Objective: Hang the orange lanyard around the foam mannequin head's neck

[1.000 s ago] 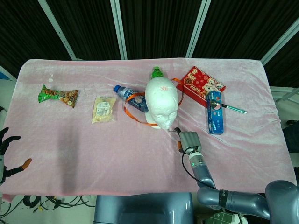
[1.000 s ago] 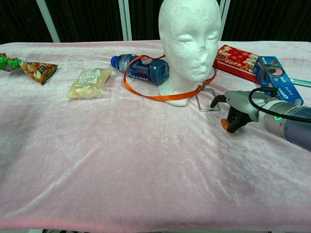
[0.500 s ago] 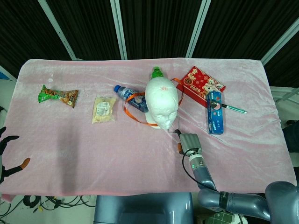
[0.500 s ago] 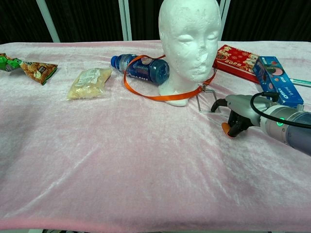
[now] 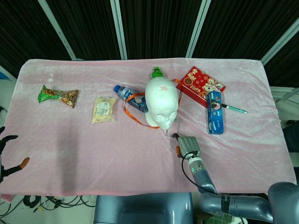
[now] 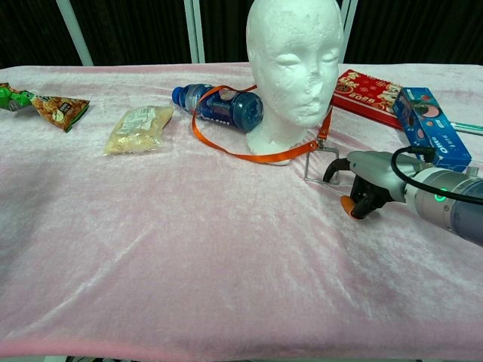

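Staged test bench in a lab or studio, not a home. Table (image 5: 70,140) draped in a pink velvet cloth; black pleated curtain (image 5: 159,28) behind on white metal poles (image 5: 119,29). Loose cables (image 5: 42,201) hang below the front edge. Mixed props laid out: snack bag (image 5: 58,95), bottle (image 6: 219,108), calendar (image 5: 202,84), foam head (image 6: 294,68).

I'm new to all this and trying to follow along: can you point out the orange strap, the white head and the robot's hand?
orange lanyard (image 6: 226,149): chest view, on the strap lying left of the neck.
foam mannequin head (image 6: 294,53): chest view, on the face.
right hand (image 6: 364,181): chest view, on the middle of the hand.
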Tool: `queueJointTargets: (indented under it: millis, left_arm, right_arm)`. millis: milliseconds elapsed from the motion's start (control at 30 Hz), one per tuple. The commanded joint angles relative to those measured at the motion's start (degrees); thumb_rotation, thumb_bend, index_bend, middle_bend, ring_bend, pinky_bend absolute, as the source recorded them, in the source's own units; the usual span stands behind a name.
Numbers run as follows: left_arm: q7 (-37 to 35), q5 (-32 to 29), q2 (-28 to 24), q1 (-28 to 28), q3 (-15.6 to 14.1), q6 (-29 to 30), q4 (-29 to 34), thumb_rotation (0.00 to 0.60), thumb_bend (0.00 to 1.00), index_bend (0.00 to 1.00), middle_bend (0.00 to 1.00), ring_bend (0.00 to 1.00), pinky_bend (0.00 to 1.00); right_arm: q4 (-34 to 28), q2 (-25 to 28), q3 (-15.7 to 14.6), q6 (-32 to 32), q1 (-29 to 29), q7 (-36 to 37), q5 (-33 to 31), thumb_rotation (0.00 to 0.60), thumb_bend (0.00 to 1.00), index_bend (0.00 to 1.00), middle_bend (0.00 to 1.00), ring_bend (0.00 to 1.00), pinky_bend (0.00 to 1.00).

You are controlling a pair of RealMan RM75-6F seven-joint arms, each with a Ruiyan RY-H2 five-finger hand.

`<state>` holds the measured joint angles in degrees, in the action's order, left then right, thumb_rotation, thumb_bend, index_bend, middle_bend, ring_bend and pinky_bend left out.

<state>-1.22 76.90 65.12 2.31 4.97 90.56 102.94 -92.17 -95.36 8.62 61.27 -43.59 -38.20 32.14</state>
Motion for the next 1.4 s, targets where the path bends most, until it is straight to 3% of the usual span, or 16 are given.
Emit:
queueJointTargets:
  millis: [33, 1400]
  left_arm:
    - [0.11, -0.08, 0.04, -0.06, 0.14, -0.12, -0.01, 0.6, 0.18, 0.26, 0.05, 0.0, 0.0]
    - [0.66, 0.04, 0.14, -1.05, 1.62, -0.53, 0.05, 0.6, 0.18, 0.26, 0.05, 0.0, 0.0]
  right_arm:
    - [-0.82, 0.41, -0.29, 0.04, 0.17, 0.15, 0.13, 0.6, 0.57, 0.26, 0.91, 0.92, 0.92]
    - [-12.99, 3.66, -7.92, 2.59, 3.8, 0.49, 7.61, 0.6, 0.58, 0.27, 0.91, 0.92, 0.91]
